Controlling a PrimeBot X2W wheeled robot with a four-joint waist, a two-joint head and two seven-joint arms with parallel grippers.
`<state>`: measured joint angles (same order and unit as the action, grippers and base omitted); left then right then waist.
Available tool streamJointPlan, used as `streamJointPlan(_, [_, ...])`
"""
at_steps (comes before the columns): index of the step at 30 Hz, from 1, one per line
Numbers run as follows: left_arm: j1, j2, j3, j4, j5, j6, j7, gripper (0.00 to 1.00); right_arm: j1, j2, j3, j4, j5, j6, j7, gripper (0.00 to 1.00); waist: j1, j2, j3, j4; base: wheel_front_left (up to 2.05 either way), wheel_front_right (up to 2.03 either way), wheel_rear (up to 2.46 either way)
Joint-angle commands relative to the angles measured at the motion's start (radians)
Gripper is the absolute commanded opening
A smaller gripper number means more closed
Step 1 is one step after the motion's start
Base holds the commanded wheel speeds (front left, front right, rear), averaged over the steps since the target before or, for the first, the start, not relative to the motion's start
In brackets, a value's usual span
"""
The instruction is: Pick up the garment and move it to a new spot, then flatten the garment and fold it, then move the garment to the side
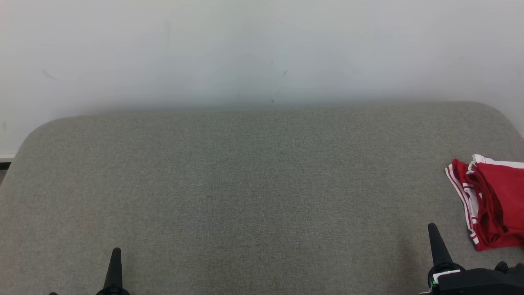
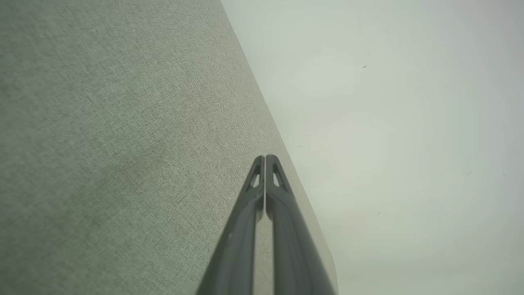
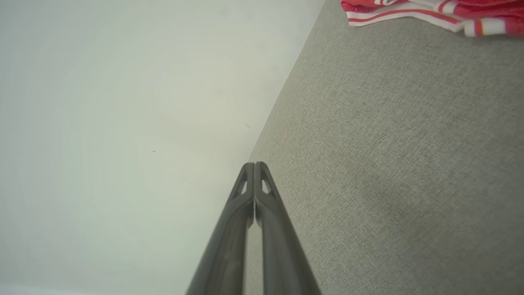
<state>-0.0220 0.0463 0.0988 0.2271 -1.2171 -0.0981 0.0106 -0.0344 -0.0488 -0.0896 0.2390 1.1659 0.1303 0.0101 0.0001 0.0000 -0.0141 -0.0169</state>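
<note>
The garment (image 1: 493,203) is red with white stripes along its edges. It lies folded at the far right of the grey fabric surface (image 1: 254,184), partly cut off by the head view's right edge. A striped edge of the garment (image 3: 430,10) also shows at the top of the right wrist view. My right gripper (image 1: 432,228) is shut and empty, a short way to the left of the garment and nearer to me, not touching it. At the lower left, my left gripper (image 1: 116,250) is shut with nothing in it. Both pairs of fingers meet at their tips, left gripper (image 2: 265,157) and right gripper (image 3: 254,164).
A pale wall (image 1: 262,49) rises straight behind the surface's far edge. The grey surface has rounded far corners, and its left edge drops off near a strip of floor (image 1: 5,164). Wide bare fabric lies between the two grippers.
</note>
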Motion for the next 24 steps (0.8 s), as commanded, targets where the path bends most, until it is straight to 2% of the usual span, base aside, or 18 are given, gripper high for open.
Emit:
streamJointPlan(1, [-0.02,0.004,0.005,-0.005,-0.028,-0.008,0.006,0.0,-0.021,-0.002,-0.004,-0.005,0.032,0.0,0.008,0.0,-0.0001,0.0,0.001,0.001,0.0,0.0,0.0])
streamJointPlan(24, [-0.059,0.005,0.011,0.008,-0.218,-0.021,0.058,0.0,-0.051,-0.002,-0.015,0.0,0.248,0.001,0.059,0.0,-0.0001,0.0,0.008,0.008,0.0,0.0,0.0])
